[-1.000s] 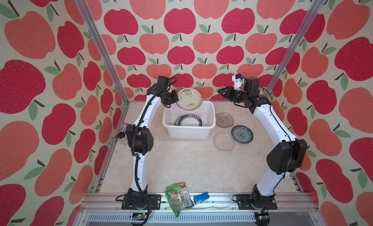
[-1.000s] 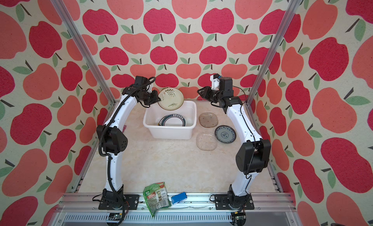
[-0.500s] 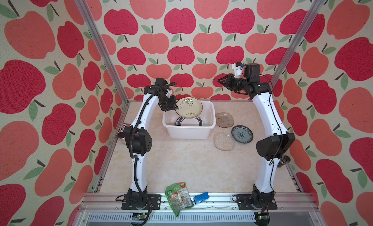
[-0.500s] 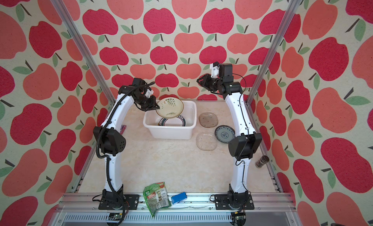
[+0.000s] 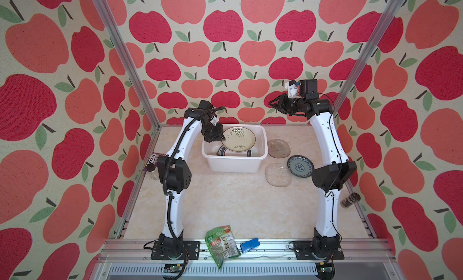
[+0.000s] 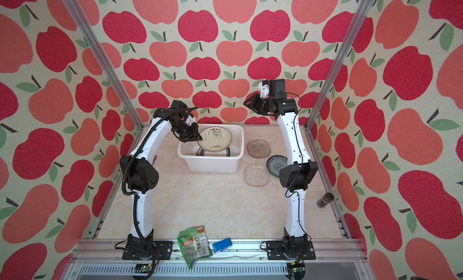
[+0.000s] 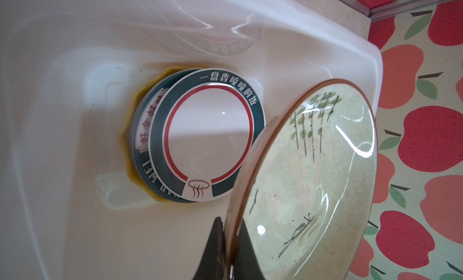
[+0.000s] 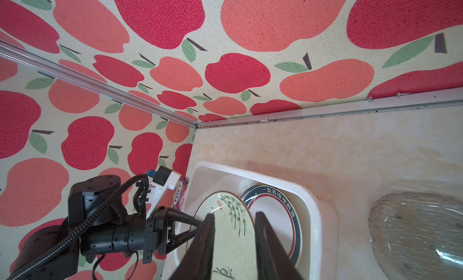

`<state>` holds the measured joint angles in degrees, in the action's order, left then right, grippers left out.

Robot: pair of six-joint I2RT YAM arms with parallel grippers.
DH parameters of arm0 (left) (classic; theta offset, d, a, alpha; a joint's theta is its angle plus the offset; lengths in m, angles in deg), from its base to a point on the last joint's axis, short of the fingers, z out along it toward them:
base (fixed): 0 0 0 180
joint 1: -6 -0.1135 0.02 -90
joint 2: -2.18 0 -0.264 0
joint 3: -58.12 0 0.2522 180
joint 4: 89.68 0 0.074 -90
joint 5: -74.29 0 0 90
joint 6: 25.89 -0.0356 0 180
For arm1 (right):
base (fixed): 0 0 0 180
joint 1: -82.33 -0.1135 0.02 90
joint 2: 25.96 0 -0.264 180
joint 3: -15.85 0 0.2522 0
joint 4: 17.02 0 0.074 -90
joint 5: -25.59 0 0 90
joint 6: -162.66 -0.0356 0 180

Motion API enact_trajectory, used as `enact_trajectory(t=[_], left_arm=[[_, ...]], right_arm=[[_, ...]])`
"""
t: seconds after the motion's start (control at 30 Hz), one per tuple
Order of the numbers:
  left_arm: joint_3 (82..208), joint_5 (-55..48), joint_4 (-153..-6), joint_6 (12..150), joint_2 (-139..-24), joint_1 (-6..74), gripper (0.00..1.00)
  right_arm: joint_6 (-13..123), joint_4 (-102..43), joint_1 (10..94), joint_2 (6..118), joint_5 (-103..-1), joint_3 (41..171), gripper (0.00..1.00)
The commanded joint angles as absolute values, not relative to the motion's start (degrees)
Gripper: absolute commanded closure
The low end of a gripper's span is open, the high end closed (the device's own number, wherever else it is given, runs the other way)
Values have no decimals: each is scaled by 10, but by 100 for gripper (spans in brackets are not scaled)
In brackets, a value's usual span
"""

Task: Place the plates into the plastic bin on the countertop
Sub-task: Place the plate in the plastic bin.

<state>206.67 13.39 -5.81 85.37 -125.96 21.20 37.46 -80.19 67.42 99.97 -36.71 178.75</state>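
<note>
Right now the left end effector [image 5: 221,138] is pinching the rim of the cream plant-print plate [image 5: 239,140], its jaws closed tight on the edge, and is holding the plate tilted over the opening of the plastic bin [image 5: 235,166]. Beneath that end effector, inside the bin, a white plate with a dark lettered rim [image 7: 208,138] is lying on a second dark-rimmed plate [image 7: 144,138]. Both are sitting on a yellow scalloped plate [image 7: 124,141] on the bin floor.

Past the bin, on the side away from the left end effector, a smoky glass plate [image 5: 278,148], a clear glass plate [image 5: 278,174] and a blue patterned plate [image 5: 300,166] are lying on the desk [image 5: 225,203], just beside one another. The right end effector [image 5: 271,103] is hanging high above them near the back wall, its jaws parted narrowly and gripping nothing.

Farthest from both end effectors, a green snack packet [image 5: 221,243] and a small blue object [image 5: 249,245] are lying at the front rail
</note>
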Motion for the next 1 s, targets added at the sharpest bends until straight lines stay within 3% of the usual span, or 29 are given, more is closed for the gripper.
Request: enact_trajectory(t=[0.0, 0.5, 0.6, 0.67, 0.97], left_arm=[[2118, 111, -33, 855, -1301, 218, 100], [2160, 22, -22, 860, -1374, 222, 100], [2174, 15, -5, 855, -1388, 222, 74], [2178, 12, -1, 851, -1393, 222, 68], [2181, 0, 4, 854, -1393, 220, 60]], right_arm=[[384, -823, 680, 998, -366, 1801, 69], [406, -839, 696, 986, -360, 1781, 69], [405, -841, 696, 985, -362, 1779, 69], [403, -840, 697, 986, -364, 1776, 69], [395, -838, 697, 988, -361, 1778, 68]])
